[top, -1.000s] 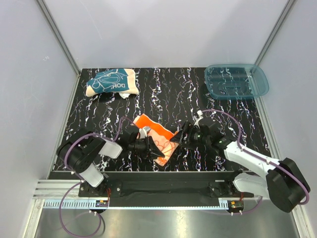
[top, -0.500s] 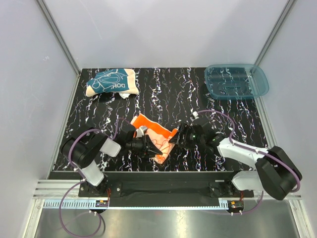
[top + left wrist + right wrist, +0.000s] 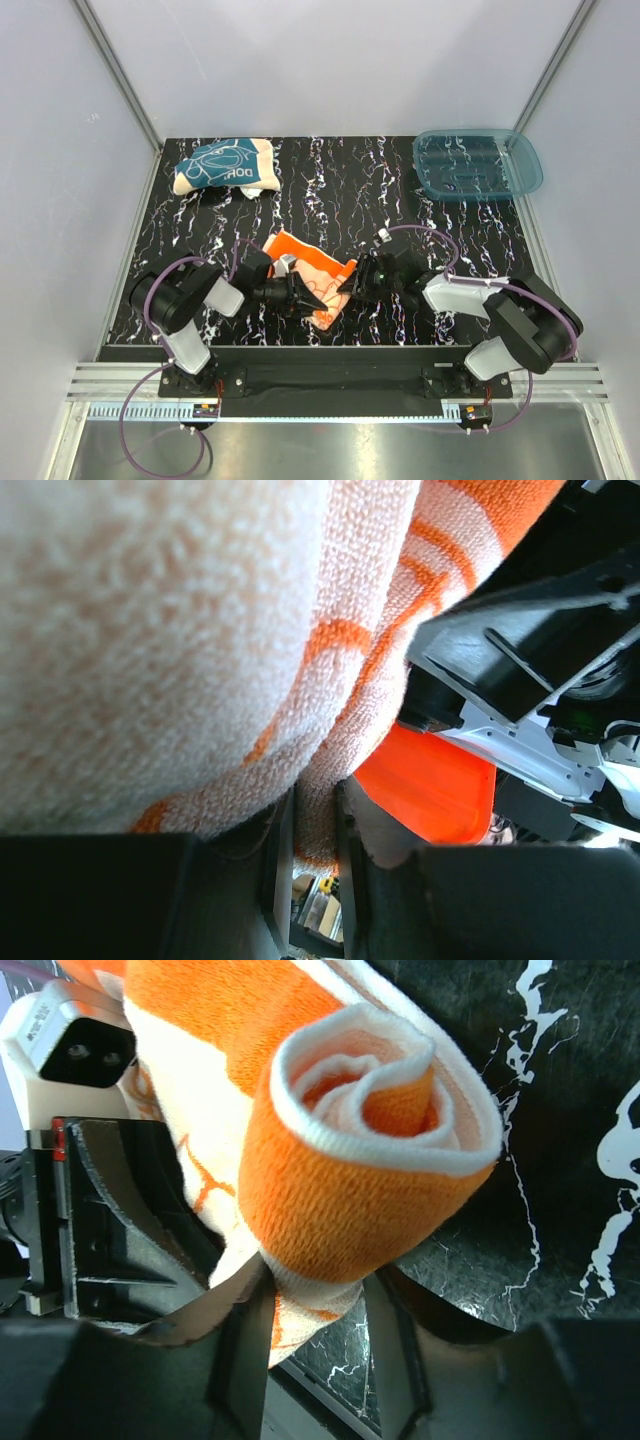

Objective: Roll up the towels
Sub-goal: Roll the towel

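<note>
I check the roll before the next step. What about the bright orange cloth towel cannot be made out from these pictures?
Top external: the left gripper and right gripper cover the near part of the bright orange cloth towel, so its roll is hidden.
Left wrist: the towel fills about half the view, blurred; its shape is unclear.
Right wrist: only the roll's end shows; its length lies hidden behind that end.

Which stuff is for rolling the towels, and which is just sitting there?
For the job:
bright orange cloth towel, partly rolled
dark teal cloth towel, untouched
left hand and right hand, the left pinching the orange one, the right closing on it

Just lying about:
translucent blue plastic tray
</note>
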Robot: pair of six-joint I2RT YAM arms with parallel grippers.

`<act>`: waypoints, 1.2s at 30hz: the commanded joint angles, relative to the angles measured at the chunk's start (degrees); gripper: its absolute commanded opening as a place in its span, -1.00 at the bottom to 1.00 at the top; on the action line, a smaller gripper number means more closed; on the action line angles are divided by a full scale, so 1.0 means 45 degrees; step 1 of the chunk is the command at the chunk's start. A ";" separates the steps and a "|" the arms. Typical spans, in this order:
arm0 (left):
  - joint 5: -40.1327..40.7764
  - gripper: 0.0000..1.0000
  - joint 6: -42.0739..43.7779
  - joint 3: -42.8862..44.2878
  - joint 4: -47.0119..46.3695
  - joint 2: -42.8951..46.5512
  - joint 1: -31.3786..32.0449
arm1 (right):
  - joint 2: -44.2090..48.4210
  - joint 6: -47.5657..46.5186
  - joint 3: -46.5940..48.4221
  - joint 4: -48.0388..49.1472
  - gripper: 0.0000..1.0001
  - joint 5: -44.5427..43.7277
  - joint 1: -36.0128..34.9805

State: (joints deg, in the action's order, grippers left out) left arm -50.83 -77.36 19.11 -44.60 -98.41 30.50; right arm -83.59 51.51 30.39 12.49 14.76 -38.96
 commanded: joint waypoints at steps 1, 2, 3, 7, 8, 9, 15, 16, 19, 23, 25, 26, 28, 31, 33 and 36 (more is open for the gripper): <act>-0.0189 -0.65 -0.0269 -0.0127 -0.0421 -0.0045 -0.0118 | -0.0505 -0.0020 0.0199 0.0506 -0.11 0.0156 -0.0170; -0.0112 -0.57 -0.0018 -0.0126 -0.0266 0.0187 -0.0118 | -0.0545 -0.0020 0.0277 0.0447 -0.16 0.0137 -0.0190; -0.0034 -0.44 0.0294 0.0086 0.0721 0.0363 -0.0118 | -0.0564 -0.0020 0.0316 0.0331 -0.17 0.0079 -0.0190; 0.0980 -0.10 0.3181 0.1394 0.5935 0.1807 -0.0118 | -0.0409 -0.0254 0.0628 -0.0704 -0.22 -0.0156 -0.0190; 0.1466 -0.05 0.4251 0.1726 0.6951 0.2333 -0.0118 | -0.0389 -0.0312 0.0784 -0.0860 -0.23 -0.0175 -0.0190; 0.1703 -0.02 0.4707 0.2019 0.8566 0.2570 -0.0118 | -0.0312 -0.0352 0.0863 -0.1036 -0.24 -0.0234 -0.0190; 0.3967 0.07 0.7638 0.4148 1.3533 0.3684 -0.0098 | -0.0271 -0.0625 0.1526 -0.2285 -0.27 -0.0273 -0.0209; 0.4319 0.09 0.7989 0.4596 1.4085 0.3724 -0.0079 | -0.0310 -0.0664 0.1605 -0.2384 -0.27 -0.0254 -0.0209; 0.6036 0.10 0.9355 0.5262 1.5864 0.4152 0.0115 | -0.0467 -0.0782 0.2053 -0.2717 -0.27 -0.0156 -0.0209; 0.9004 0.17 1.0276 0.6276 1.6998 0.5304 0.1226 | -0.0642 -0.0840 0.2445 -0.3439 -0.28 -0.0020 -0.0229; 1.0176 0.19 1.0569 0.6649 1.7234 0.5967 0.2475 | -0.0682 -0.0879 0.2717 -0.3712 -0.28 0.0000 -0.0229; 1.1168 0.21 1.0629 0.6960 1.7390 0.6106 0.2905 | -0.0759 -0.0879 0.2835 -0.3810 -0.28 0.0020 -0.0248; 1.2131 0.22 1.0707 0.7275 1.7625 0.6185 0.4058 | -0.0877 -0.0938 0.3166 -0.4122 -0.28 0.0039 -0.0288; 1.3459 0.36 1.0804 0.7666 1.7685 0.5991 0.5309 | -0.1169 -0.1016 0.3518 -0.4357 -0.28 0.0117 -0.0327; 1.3697 0.40 1.0844 0.7764 1.7528 0.5835 0.6049 | -0.1326 -0.1035 0.3656 -0.4474 -0.29 0.0157 -0.0366; 1.4087 0.42 1.0805 0.7978 1.7547 0.5133 0.6579 | -0.1502 -0.1055 0.3832 -0.4573 -0.29 0.0157 -0.0385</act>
State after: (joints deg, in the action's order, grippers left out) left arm 5.91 -30.09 52.86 33.56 -72.88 58.19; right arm -89.56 47.79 45.19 -6.74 15.59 -39.94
